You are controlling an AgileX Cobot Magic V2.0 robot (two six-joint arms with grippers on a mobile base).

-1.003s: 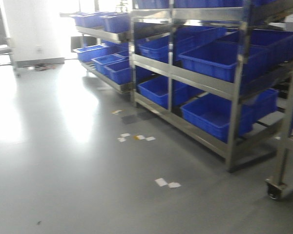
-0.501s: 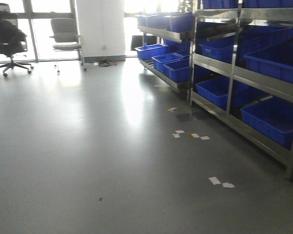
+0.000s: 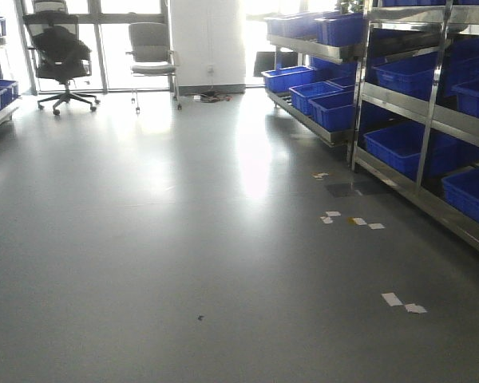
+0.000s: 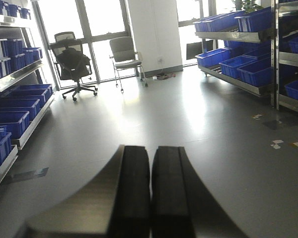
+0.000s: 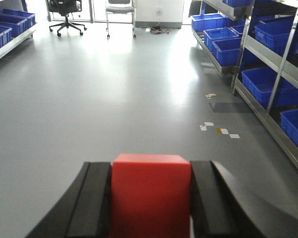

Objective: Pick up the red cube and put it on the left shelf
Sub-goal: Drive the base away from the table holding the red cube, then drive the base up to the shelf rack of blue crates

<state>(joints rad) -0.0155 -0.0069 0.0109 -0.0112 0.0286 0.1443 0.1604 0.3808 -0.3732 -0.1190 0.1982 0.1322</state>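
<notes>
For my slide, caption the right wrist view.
Right gripper shut on the red cube, left shelf ahead across the grey floor.

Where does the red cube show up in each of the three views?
Exterior front-facing: not in it.
Left wrist: not in it; the left gripper has its jaws shut on nothing.
Right wrist: the red cube sits bottom centre, clamped between the jaws of the right gripper.
Shared landmark: the black office chair, near the top left in all three.

Glossy floor (image 3: 144,239), shiny steel rack (image 3: 463,124), blue plastic crates (image 3: 395,144), smooth matt red cube (image 5: 151,198).
</notes>
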